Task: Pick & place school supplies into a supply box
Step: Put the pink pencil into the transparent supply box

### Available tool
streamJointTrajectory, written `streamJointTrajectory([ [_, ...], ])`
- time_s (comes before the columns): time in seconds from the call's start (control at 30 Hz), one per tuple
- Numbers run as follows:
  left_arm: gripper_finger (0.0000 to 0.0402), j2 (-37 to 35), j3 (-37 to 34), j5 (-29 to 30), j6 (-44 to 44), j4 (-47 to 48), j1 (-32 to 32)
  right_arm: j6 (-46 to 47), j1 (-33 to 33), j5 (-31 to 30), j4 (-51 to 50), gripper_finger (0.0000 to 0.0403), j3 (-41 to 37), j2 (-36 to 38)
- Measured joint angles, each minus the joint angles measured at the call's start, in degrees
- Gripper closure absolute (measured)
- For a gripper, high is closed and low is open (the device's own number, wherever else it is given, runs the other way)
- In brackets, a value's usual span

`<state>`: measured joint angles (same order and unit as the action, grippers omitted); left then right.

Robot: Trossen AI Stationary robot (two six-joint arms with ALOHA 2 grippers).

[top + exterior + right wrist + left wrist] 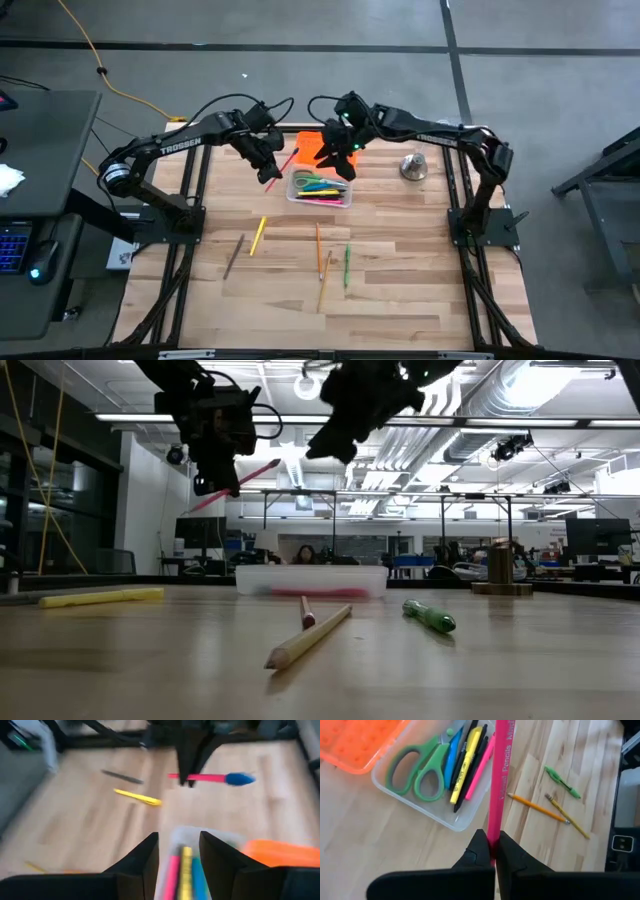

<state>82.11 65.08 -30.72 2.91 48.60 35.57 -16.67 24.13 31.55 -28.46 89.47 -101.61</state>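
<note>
The supply box (320, 190) is a clear tub with its orange lid (310, 146) folded open behind it, at the table's far middle. In it lie green-handled scissors (417, 770) and blue, yellow, pink and dark pens (465, 762). My left gripper (268, 168), just left of the box and above the table, is shut on a pink pencil (499, 780). My right gripper (179, 845) hovers open over the box's right part with nothing between its fingers. My left gripper pinches the pink pencil near one end (493, 842) between its two fingertips. The long remainder sticks out past the fingers toward the box, ending in a blue tip (240, 779). The pencil is lifted clear of the table and slants in the air (240, 480).
On the near half of the table lie a yellow marker (258, 235), a dark pencil (234, 255), two orange pencils (321, 255) and a green pen (347, 266). A silvery bell-like object (413, 166) stands right of the box. Bare wood lies toward the near edge.
</note>
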Motion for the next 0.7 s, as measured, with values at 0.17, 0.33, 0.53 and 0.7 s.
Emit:
streamJointTrajectory([
  [0.17,0.0378,0.0,0.0,2.7,-0.3,-0.2,-3.7,-11.8,-4.6,-15.9,0.0,0.0286,0.0,2.6],
  [0.33,0.0378,0.0,0.0,2.9,-0.9,-3.0,-7.2,-21.8,-9.0,-27.5,-0.1,0.0286,0.0,2.7],
  [0.53,0.0378,0.0,0.0,1.3,-6.2,-5.5,-7.5,-34.2,-13.8,-39.1,0.2,0.0286,0.0,2.6],
  [0.7,0.0378,0.0,0.0,-2.6,-11.6,-10.5,-7.5,-42.8,-17.1,-46.3,1.1,0.0286,0.0,1.7],
])
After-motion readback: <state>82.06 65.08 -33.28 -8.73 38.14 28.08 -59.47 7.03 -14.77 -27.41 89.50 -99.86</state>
